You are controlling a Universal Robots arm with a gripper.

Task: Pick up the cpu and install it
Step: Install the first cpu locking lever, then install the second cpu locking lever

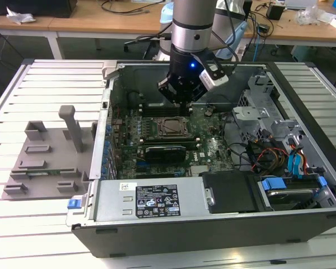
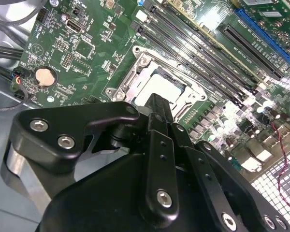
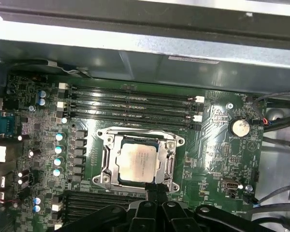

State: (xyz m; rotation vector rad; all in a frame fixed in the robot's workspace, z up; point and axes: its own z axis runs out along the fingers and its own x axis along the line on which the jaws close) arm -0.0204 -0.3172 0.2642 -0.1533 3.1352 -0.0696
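1. One open computer case (image 1: 302,129) lies on a slatted table (image 1: 45,89), holding a green motherboard (image 1: 213,148), drive bays and cables.
2. The cpu (image 3: 137,162) sits inside the socket frame (image 3: 106,159) on that motherboard, silver top up.
3. The gripper (image 3: 155,189) hangs just above the socket's edge, fingers pressed together and holding nothing.

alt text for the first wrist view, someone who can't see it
A silver cpu sits in the metal socket frame at the middle of a green motherboard, with the black gripper right at the frame's edge. Dark memory slots and a coin battery lie nearby.
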